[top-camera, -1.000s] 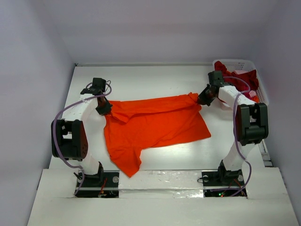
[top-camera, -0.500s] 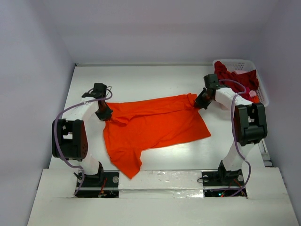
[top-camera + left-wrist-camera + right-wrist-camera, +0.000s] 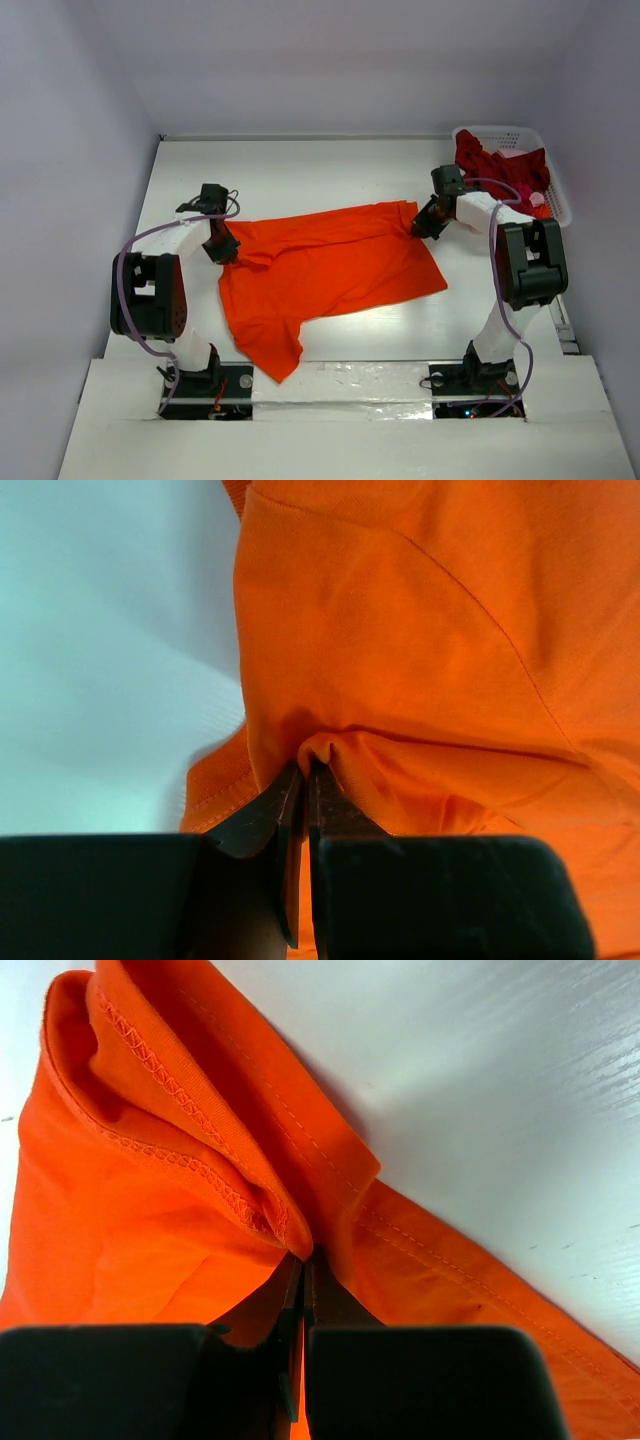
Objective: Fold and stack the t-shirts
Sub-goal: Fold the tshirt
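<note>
On my left arm (image 3: pixel 165 262) the left jaws are pressed together on a small raised pleat (image 3: pixel 318 748) of the orange t-shirt (image 3: pixel 330 265). In the left wrist view the cloth bunches right at the tips and spreads smooth beyond them and to their right. Bare white desk (image 3: pixel 300 170) shows to their left.

On my right arm (image 3: pixel 520 262) the right jaws are likewise closed, pinching the same shirt at a corner. There a stitched hem (image 3: pixel 170 1155) folds over itself just beyond the tips. Orange cloth lies on both sides of them, and the desk shows beyond and to the right.

From above, the orange t-shirt lies on the desk between the two sets of jaws, its far edge running from one grip to the other. The body of the shirt spreads from that line towards the arm bases. One lobe of it (image 3: pixel 270 345) reaches nearest the bases, on the near side of the left jaws.

The dark red t-shirt (image 3: pixel 495 165) sits heaped in the white lattice basket (image 3: pixel 500 131), beyond and to the right of the right jaws and apart from them.
</note>
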`<state>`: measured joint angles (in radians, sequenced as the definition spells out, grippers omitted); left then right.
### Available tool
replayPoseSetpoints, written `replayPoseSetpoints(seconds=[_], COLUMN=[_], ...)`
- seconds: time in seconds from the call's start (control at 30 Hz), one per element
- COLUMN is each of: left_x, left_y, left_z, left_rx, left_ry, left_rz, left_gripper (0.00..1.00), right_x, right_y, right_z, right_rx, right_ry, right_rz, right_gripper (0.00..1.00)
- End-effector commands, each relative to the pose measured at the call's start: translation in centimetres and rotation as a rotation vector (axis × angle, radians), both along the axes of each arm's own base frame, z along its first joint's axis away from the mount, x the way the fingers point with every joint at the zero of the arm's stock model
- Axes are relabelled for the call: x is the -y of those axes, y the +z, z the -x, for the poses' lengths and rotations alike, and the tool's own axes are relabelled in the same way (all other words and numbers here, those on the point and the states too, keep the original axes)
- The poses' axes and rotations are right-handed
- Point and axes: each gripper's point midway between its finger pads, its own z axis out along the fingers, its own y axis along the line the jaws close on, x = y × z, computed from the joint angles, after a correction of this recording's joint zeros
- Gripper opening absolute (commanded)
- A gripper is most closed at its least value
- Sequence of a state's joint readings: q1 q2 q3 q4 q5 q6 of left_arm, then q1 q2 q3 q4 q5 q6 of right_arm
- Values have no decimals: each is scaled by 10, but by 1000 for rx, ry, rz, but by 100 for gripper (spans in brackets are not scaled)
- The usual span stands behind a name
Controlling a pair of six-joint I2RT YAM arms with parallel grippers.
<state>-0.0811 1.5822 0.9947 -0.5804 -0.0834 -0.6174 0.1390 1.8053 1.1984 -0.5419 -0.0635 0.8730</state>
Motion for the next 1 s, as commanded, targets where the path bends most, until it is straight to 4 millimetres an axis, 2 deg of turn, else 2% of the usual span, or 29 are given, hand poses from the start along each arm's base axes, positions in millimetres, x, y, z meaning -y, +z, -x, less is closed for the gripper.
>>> replayPoseSetpoints(seconds=[0.0, 0.6, 0.73, 0.8, 0.83, 0.9, 0.93, 0.97], left_x=[-6, -8, -7, -7, -7, -7, -7, -7], left_y=[5, 8, 11, 14, 16, 18, 21, 22], left_z=[4, 10, 8, 7, 6, 5, 3, 3], left_rx=[7, -2, 9, 13, 17, 21, 27, 25], left_ry=[3, 7, 5, 6, 6, 3, 1, 0], left_rz=[-19, -29, -22, -23, -24, -25, -23, -24], left_gripper=[0, 0, 18, 24, 31, 37, 43, 47], right_x=[-6, 0, -1, -2, -2, -2, -2, -1], right_y=[18, 29, 30, 31, 31, 32, 33, 32], right_z=[-9, -10, -11, -11, -10, -10, -10, -10], right_rx=[68, 105, 109, 113, 113, 117, 119, 118], right_ry=[-13, -44, -40, -39, -38, -40, -41, -44], right_rz=[-28, -9, -15, -18, -20, -20, -19, -13], right_gripper=[0, 0, 0, 0, 1, 8, 18, 23])
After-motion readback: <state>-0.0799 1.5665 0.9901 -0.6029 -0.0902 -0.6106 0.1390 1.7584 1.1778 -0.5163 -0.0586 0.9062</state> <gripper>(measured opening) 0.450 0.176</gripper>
